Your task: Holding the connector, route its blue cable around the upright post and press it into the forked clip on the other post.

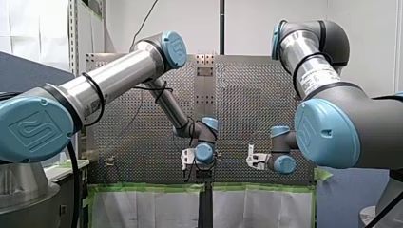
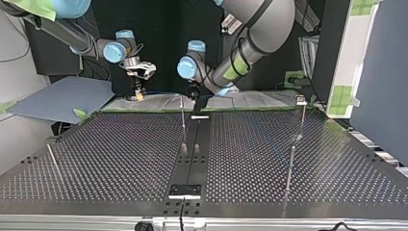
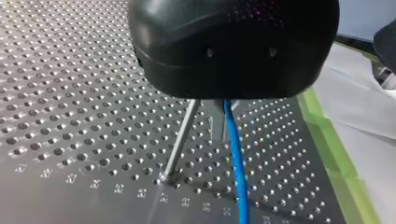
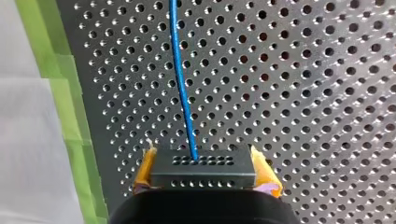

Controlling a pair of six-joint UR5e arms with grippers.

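- Firstly, well left of the upright post in the top view, my right pincer is clenched on the black connector, its yellow pads pressed against the connector's two sides.
- From the connector's holed face the blue cable runs out over the perforated worktop toward the upright post.
- Just right of the upright post, my left pincer hangs low over the worktop. The cable passes right beside it and the post, yet I cannot tell whether it is clenched or released.
- Far right of the upright post stands another post with a small pale block on top.
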